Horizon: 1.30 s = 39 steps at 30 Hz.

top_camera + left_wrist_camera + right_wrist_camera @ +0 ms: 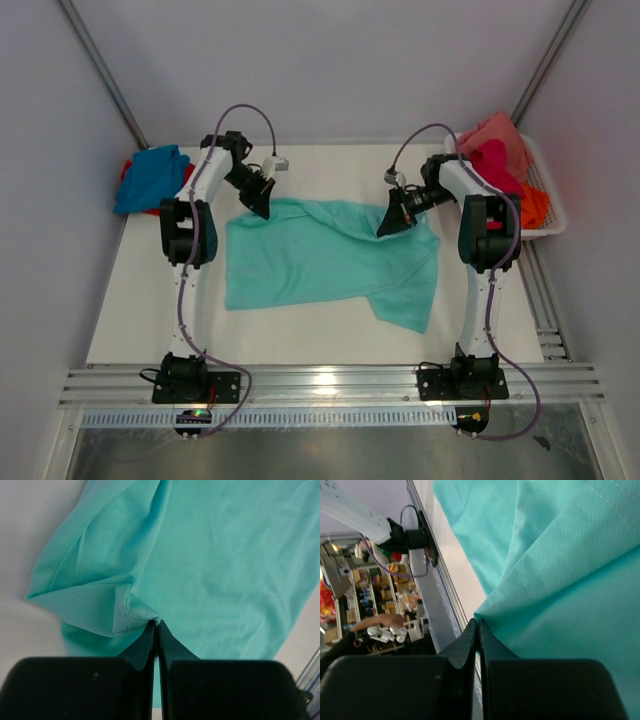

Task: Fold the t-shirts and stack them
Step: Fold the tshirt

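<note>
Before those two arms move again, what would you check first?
1. Left gripper shut on the mint shirt: ok, cloth is pinched at its tips.
2. Right gripper shut on the shirt: ok, on a folded edge.
3. Shirt lying flat: not ok, its near right part is bunched and skewed.
4. How deep each pinch is: cannot tell.
5. Other shirts out of the way: ok, blue shirt far left, pink shirts in the basket far right.
</note>
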Each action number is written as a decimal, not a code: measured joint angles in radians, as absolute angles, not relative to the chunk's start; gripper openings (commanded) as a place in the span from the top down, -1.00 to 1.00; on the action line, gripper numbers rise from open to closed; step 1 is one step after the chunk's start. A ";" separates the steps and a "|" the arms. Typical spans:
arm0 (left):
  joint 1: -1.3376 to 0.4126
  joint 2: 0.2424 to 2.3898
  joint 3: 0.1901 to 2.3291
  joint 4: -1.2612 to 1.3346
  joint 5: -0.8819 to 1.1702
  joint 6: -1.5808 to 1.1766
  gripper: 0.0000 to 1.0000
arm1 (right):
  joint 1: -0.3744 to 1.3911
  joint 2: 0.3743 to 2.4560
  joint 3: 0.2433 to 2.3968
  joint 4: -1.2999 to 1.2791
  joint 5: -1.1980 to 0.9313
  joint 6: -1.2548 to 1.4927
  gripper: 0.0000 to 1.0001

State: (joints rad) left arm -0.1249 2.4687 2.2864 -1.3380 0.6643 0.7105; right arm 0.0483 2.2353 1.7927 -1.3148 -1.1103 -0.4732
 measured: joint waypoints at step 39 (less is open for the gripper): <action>-0.124 2.413 2.351 -1.288 0.410 0.576 -0.98 | 0.163 2.231 1.937 -1.246 -0.711 -0.468 -0.99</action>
State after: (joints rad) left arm -0.1238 2.4130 2.3508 -1.2884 0.4103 0.5758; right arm 0.1635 2.2314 1.9366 -1.2465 -0.7109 -0.4679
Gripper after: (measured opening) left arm 0.991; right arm 0.993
